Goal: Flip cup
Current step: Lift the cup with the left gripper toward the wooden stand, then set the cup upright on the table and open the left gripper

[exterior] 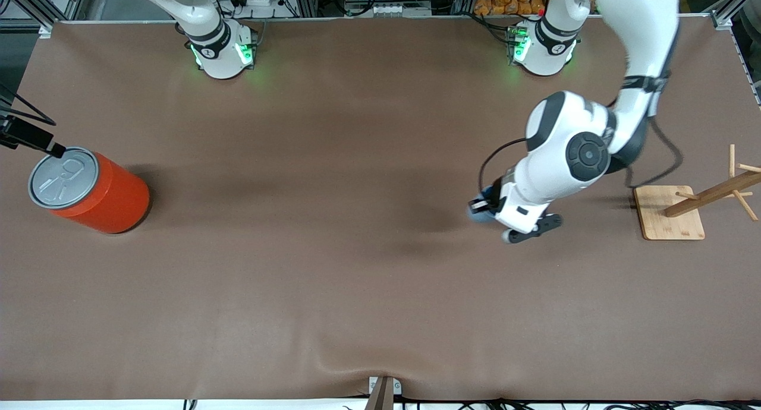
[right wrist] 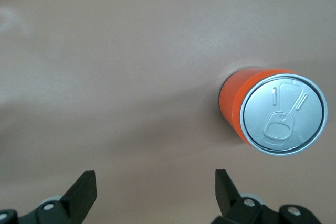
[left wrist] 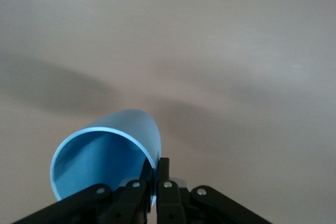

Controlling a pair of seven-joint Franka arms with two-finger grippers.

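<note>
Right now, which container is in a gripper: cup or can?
The light-blue cup, its wall pinched by the left gripper. The orange can stands untouched; the right gripper is open above the table.

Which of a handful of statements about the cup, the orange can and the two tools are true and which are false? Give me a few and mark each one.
1. The left tool is shut on the rim of the cup. True.
2. The cup stands upright on the table. False: it is tilted in the left tool's grip, its open mouth facing the left wrist camera.
3. The orange can stands at the right arm's end of the table. True.
4. The right tool grips the orange can. False: its fingers are open and hold nothing.
5. The wooden rack lies beside the orange can. False: it stands at the left arm's end.
</note>
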